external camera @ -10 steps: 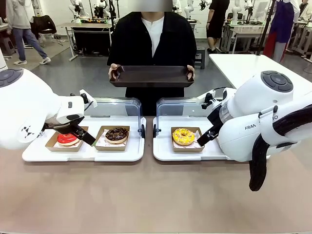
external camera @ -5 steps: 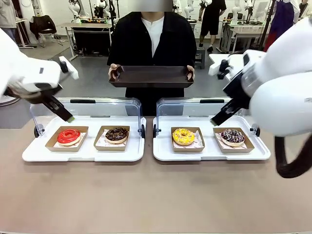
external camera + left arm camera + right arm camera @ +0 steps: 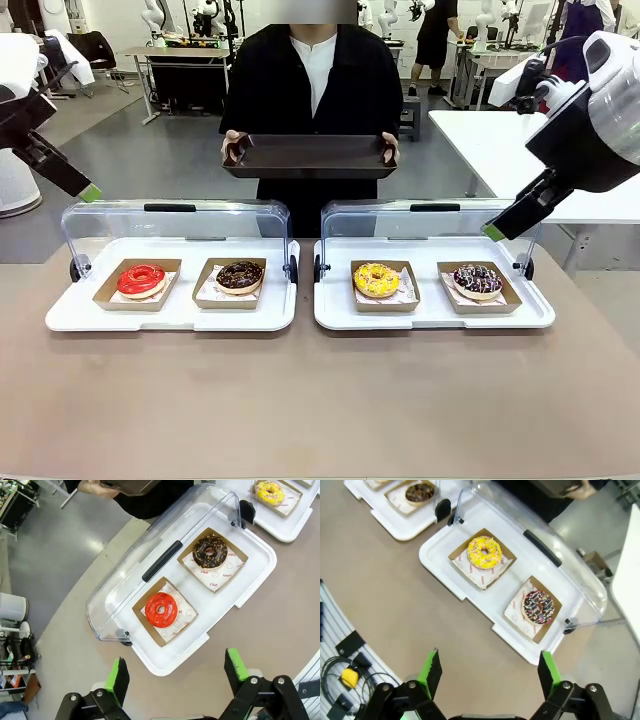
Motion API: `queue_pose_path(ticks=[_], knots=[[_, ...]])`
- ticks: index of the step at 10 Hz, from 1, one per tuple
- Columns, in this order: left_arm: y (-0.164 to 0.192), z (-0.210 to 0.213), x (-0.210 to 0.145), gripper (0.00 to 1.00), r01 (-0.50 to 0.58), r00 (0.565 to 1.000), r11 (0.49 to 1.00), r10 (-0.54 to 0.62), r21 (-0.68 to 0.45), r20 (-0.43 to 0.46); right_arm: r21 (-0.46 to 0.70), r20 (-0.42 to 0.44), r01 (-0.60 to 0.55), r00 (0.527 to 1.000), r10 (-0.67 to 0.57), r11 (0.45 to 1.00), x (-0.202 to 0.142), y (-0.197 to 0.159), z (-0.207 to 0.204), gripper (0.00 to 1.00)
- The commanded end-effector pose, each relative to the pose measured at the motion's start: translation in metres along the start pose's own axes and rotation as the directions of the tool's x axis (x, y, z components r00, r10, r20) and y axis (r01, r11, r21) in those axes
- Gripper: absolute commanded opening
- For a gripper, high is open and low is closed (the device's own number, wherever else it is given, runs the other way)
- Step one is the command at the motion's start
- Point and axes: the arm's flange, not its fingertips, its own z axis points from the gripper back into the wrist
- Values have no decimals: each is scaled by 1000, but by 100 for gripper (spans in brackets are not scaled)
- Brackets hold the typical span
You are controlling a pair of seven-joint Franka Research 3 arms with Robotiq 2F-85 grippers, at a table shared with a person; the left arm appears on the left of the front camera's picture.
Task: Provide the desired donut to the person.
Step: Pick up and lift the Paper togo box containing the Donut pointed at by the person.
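Donut handover, pick not yet begun: left gripper (image 3: 177, 672) and right gripper (image 3: 489, 669) hang high, jaws wide and empty; red donut (image 3: 141, 279), chocolate donut (image 3: 240, 275), yellow donut (image 3: 376, 279) and sprinkled donut (image 3: 477, 280) sit boxed on uncovered white trays (image 3: 170, 322); the person (image 3: 310, 80) holds out a dark tray (image 3: 312, 157); next move probably a descent onto the wanted one, which cannot be told.

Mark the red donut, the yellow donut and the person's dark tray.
red donut (image 3: 126, 281): front view, left side of its iced ring.
yellow donut (image 3: 390, 281): front view, right side of its ring.
dark tray (image 3: 310, 153): front view, middle of its bare dark surface.
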Motion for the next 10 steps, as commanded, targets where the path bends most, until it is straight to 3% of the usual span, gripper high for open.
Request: queue_pose_path(ticks=[1,4,6,8,10], knots=[[-4,-23,1,100,6,1000,1000,-6,-28,-11,19,-10,8,1000,-7,1000,3,-1,-24,100],[-3,-15,-1,100,5,1000,1000,-5,-17,-24,9,-16,1,1000,-1,1000,2,-1,-12,100],[24,-4,8,100,29,999,982,-22,-188,40,318,135,-91,990,50,944,2,-38,9,100],[66,15,18,100,100,992,916,-64,-390,104,461,209,-110,978,13,881,4,-86,33,100],[113,33,17,100,255,959,783,-129,-567,253,552,333,-156,942,-46,819,-1,-137,39,100]])
